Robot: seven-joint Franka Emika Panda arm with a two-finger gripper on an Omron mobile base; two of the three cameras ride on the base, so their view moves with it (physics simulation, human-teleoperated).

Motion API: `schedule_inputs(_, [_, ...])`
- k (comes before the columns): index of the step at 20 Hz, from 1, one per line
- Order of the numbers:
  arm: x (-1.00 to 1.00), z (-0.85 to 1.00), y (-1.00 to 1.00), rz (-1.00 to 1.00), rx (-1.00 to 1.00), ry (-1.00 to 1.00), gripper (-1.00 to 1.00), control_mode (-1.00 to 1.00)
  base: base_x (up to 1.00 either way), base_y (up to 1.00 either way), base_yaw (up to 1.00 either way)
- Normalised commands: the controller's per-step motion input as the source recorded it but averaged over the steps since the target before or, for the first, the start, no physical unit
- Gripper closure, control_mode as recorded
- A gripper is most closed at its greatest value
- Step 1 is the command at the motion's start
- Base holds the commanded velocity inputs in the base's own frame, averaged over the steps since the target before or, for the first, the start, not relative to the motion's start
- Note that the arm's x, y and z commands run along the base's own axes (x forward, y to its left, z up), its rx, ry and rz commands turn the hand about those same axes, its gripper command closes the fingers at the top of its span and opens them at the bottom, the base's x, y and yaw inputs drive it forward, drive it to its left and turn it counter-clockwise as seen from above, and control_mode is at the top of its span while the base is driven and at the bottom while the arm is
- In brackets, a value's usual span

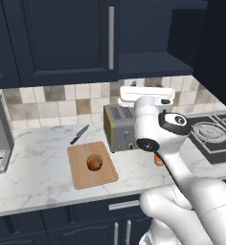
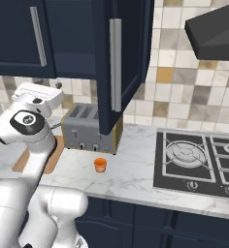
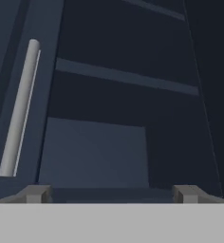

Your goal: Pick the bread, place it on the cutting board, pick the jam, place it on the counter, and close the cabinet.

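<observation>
Resting at the centre of the cutting board [image 1: 92, 165], the bread [image 1: 94, 162] lies on the counter [image 1: 38, 177] at about 7 o'clock from the toaster [image 1: 118, 127] in the left base view. A knife [image 1: 79, 135] lies on the marble at 11 o'clock from the board, apart from it. The jam [image 2: 100, 164] stands upright on the counter just in front of the toaster in the right base view, at 9 o'clock from the hob [image 2: 196, 162] and well apart from it. The cabinet [image 2: 119, 63] has one door swung out toward the camera, its silver bar handle [image 2: 115, 65] facing forward; the neighbouring door at 9 o'clock is shut flat. In the hand view the gripper [image 3: 111, 193] points into the open cabinet, a shelf edge crossing at 12 o'clock and a bar handle at 10 o'clock. Its fingertips [image 3: 37, 193] stand spread wide apart, with nothing between them.
</observation>
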Motion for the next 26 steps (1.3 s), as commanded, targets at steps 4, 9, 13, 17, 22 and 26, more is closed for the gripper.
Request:
schedule_inputs(4, [-0.39,0.07,-0.24,0.04,0.0,0.07,-1.0,-1.0,0.0,0.0,0.0])
schedule_inputs(9, [-0.44,0.19,-0.21,0.0,0.0,0.1,-1.0,-1.0,0.0,0.0,0.0])
schedule_inputs(13, [-0.49,0.2,-0.17,0.0,0.0,0.12,-1.0,-1.0,0.0,0.0,0.0])
schedule_inputs(17, [-0.48,0.19,-0.16,0.0,0.0,0.13,-1.0,-1.0,0.0,0.0,0.0])
schedule_inputs(22, [-0.48,0.15,-0.12,0.0,0.0,0.13,-1.0,-1.0,0.0,0.0,0.0])
schedule_inputs(26, [-0.42,0.17,-0.05,0.0,0.0,0.13,-1.0,-1.0,0.0,0.0,0.0])
